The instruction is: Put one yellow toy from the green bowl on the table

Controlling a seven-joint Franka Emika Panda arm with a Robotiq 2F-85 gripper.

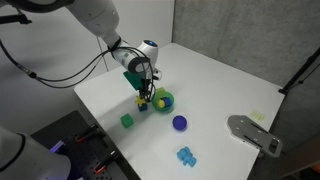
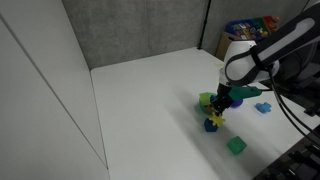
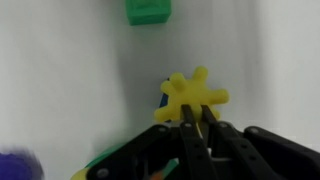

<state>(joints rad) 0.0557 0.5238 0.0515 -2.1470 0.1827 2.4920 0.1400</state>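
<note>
Yellow toy (image 3: 193,97) status: table (image 1: 230,80) underneath; green bowl (image 1: 166,101) just beside gripper (image 3: 193,120); fingers (image 3: 185,135) nearly closed, pinching toy's lower prong well above table. Looks light, stiff, spiky; one-prong hold may pivot, hub grip safer.

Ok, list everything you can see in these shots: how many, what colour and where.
yellow toy: one, pale yellow, pinched in the gripper
green bowl: one, bright green, mid-table beside the gripper
green cube: one, green, on the table near an edge
purple round toy: one, purple, on the table near the bowl
blue toy: one, light blue, near a table corner
dark blue piece: one, below the gripper, shape unclear
grey object: one, grey, at the table's edge
table: one, white
gripper: one, black, shut on the yellow toy
arm: one, white
</note>
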